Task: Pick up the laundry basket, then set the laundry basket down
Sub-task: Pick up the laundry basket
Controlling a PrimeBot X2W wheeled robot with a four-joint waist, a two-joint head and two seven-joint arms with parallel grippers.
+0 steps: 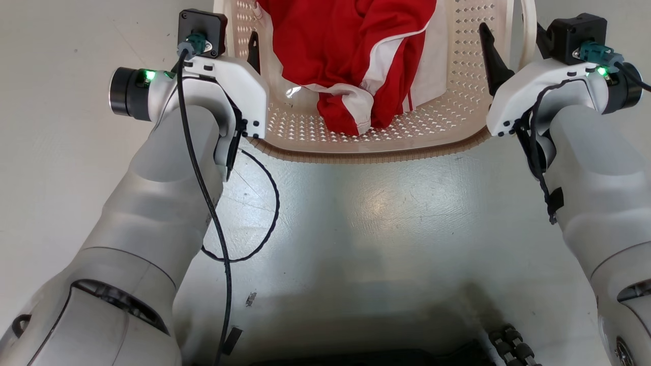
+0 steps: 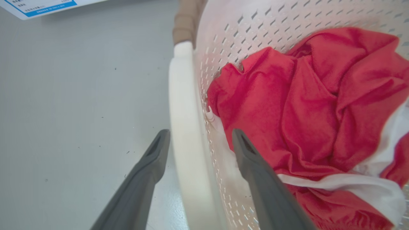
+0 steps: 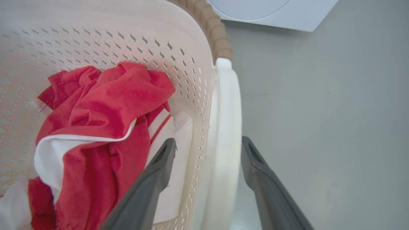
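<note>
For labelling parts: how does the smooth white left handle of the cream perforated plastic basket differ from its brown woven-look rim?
The left handle is white and smooth; the rim is brown and ribbed. The open left gripper straddles the handle, not the rim. Both edge the basket.

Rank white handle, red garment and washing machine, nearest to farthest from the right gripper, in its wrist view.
1. white handle, between the fingers of the right gripper.
2. red garment, left, inside the basket.
3. washing machine, top edge.
</note>
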